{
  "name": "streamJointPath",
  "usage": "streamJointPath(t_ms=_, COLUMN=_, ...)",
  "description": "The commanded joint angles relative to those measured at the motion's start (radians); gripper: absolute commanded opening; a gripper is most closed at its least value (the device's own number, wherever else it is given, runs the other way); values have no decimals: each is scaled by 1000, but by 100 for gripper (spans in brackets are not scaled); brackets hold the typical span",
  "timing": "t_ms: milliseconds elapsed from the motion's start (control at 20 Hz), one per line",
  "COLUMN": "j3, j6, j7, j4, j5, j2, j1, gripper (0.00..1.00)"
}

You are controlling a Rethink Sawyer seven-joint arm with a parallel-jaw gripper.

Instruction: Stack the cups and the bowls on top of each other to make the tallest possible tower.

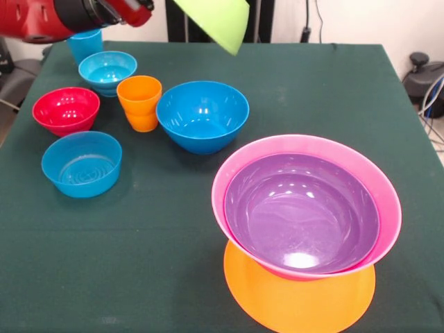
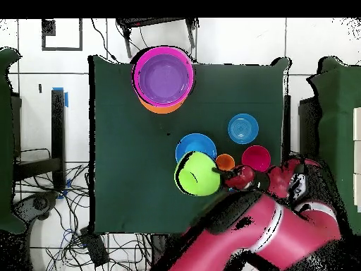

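Bright, even light falls from above in the front view. White glare spots sit low inside the purple bowl (image 1: 302, 211) and on the inner wall of the large blue bowl (image 1: 202, 114) (both glossy plastic). Shadows on the dark green tabletop (image 1: 159, 229) are soft and short, hugging the bases of the bowls. The red arm (image 1: 41, 21) at the top edge looks slightly blurred. The overhead view is evenly lit, its pale floor (image 2: 233, 42) bright.

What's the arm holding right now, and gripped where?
The green bowl, lifted off the table and tilted. It seems held at its rim beside the arm's end, but the contact isn't clearly visible.
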Motion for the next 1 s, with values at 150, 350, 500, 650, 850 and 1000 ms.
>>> streamJointPath(t_ms=150, j3=682, j6=600, j7=450, j4=429, j5=-99, j2=-161, j1=-239, gripper=0)
streamJointPath(t_ms=350, j3=621, j6=521, j7=443, j4=351, j5=-119, j2=-131, j1=-182, gripper=0)
streamJointPath(t_ms=500, j3=561, j6=470, j7=426, j4=274, j5=-134, j2=-118, j1=-134, gripper=0)
streamJointPath(t_ms=650, j3=499, j6=424, j7=407, j4=200, j5=-147, j2=-108, j1=-89, gripper=0)
streamJointPath(t_ms=850, j3=504, j6=447, j7=402, j4=216, j5=-142, j2=-123, j1=-93, gripper=0)
streamJointPath(t_ms=1000, j3=517, j6=471, j7=398, j4=236, j5=-137, j2=-135, j1=-99, gripper=0)
